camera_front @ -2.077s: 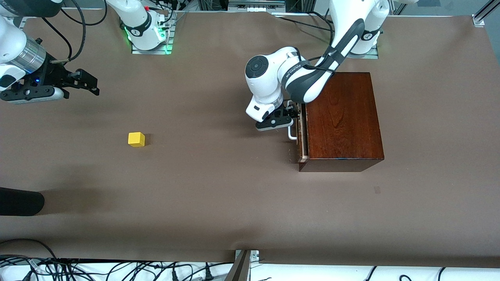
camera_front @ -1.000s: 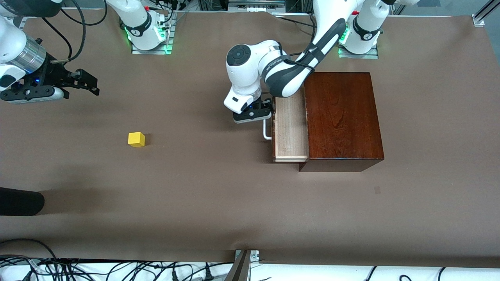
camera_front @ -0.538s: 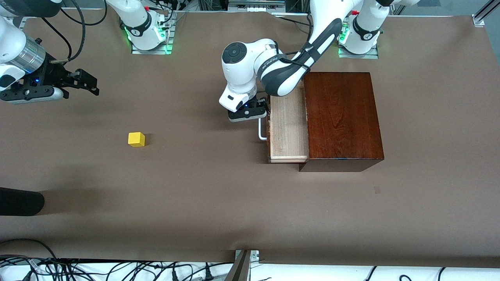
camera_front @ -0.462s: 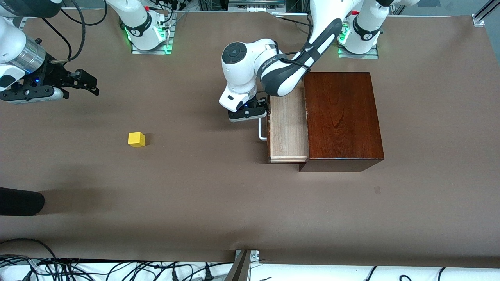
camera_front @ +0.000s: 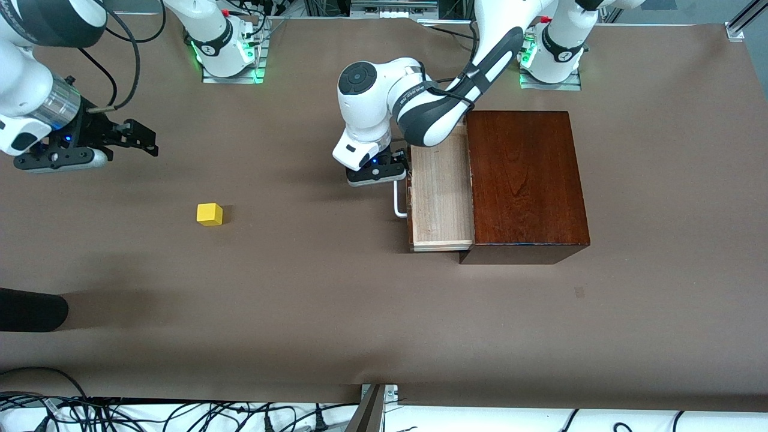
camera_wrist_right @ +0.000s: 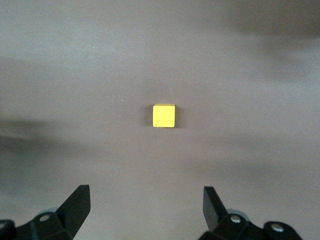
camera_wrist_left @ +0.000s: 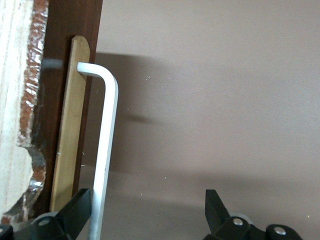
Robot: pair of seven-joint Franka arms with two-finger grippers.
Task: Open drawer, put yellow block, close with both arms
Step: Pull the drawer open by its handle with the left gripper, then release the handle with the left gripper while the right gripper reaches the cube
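The drawer [camera_front: 441,198] stands pulled out of the mahogany box [camera_front: 525,180], its pale tray bare. Its white handle [camera_front: 399,204] faces the right arm's end of the table. My left gripper [camera_front: 390,174] is at that handle, open wide. In the left wrist view the handle [camera_wrist_left: 107,145] runs between the fingers of the left gripper [camera_wrist_left: 148,202], close against one finger [camera_wrist_left: 77,210]. The yellow block [camera_front: 209,214] sits alone on the table toward the right arm's end. My right gripper [camera_front: 141,141] hangs open above the table near it. From the right wrist, the block [camera_wrist_right: 163,115] lies ahead of the open right gripper [camera_wrist_right: 147,200].
A brown cover [camera_front: 336,300] spreads over the whole table. A black rounded object [camera_front: 30,309] juts in at the right arm's end, nearer to the front camera than the block. Cables [camera_front: 180,414] lie along the near edge.
The left arm has drawn the drawer out of the box, toward the right arm's end. The right gripper has shifted slightly toward the block. The block has not moved.
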